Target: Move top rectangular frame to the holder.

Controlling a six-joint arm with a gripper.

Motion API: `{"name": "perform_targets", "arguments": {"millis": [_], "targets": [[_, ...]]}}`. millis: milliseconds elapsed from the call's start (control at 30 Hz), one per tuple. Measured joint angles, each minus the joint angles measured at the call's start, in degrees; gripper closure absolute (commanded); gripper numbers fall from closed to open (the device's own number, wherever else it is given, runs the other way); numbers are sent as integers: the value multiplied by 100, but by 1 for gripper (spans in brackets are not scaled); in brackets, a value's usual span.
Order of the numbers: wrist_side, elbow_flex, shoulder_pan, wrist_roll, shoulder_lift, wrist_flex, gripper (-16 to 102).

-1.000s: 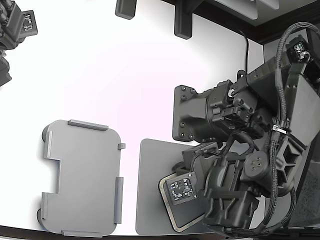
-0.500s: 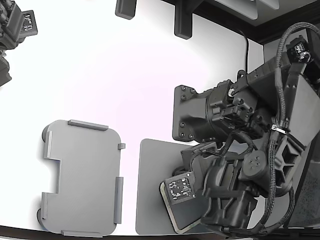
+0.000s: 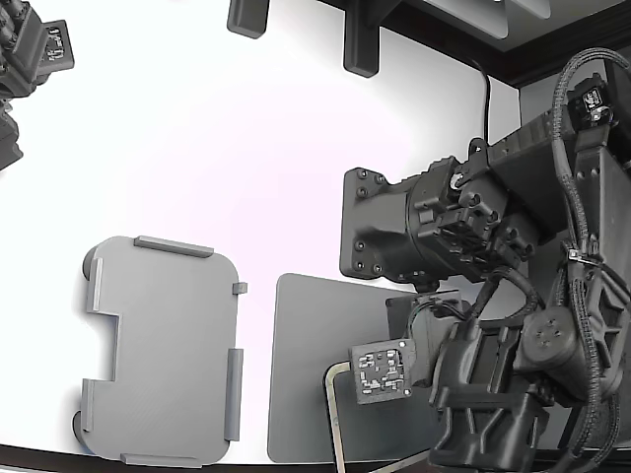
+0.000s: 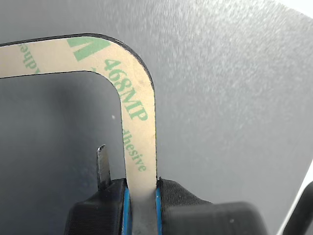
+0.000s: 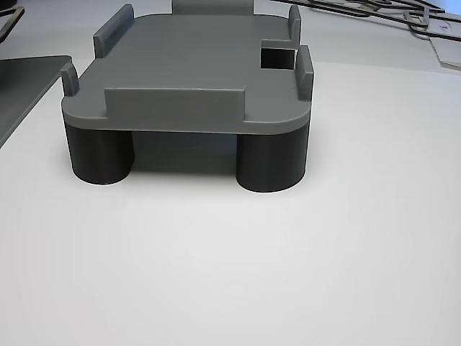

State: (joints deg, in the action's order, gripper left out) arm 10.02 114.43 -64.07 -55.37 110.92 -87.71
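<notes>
One frame (image 4: pixel 139 127) mattered here, and the gripper (image 4: pixel 142 193) already had it: in the wrist view the blue-edged jaws were closed on one long side of the beige ring, pinching it just short of a rounded corner, with green adhesive-liner lettering running along the strip. A thin metal tongue (image 4: pixel 101 164) stood up beside the jaws inside the frame's open centre, apart from the strip.

In the exterior view the frame (image 3: pixel 333 379) showed only as a pale corner poking out from under the arm's wrist, over the dark grey mat (image 3: pixel 301 355) near the counter's (image 3: pixel 246 148) near edge. Whether it was lifted clear of the mat or still resting on it could not be told from either view.

The holder (image 3: pixel 163 350) lay toward the exterior view's left of the gripped frame, beside the mat with a strip of bare counter between them. Its long axis ran roughly parallel to the mat's long side, so the carry looked like a sideways shift across that gap, probably with little turning. The other view showed the holder (image 5: pixel 194 65) raised on dark round feet with upright edge tabs, and nothing on its top plate; by my judgement the frame would have to come down inside those tabs.
</notes>
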Motion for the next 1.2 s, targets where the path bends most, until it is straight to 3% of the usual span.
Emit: {"name": "perform_targets", "arguments": {"millis": [300, 867, 1200], "targets": [[861, -1837, 809, -1890, -615, -650, 96], [756, -3208, 2610, -5897, -1951, -659, 96], [527, -4430, 2900, -6671, -3243, -659, 97]]}}
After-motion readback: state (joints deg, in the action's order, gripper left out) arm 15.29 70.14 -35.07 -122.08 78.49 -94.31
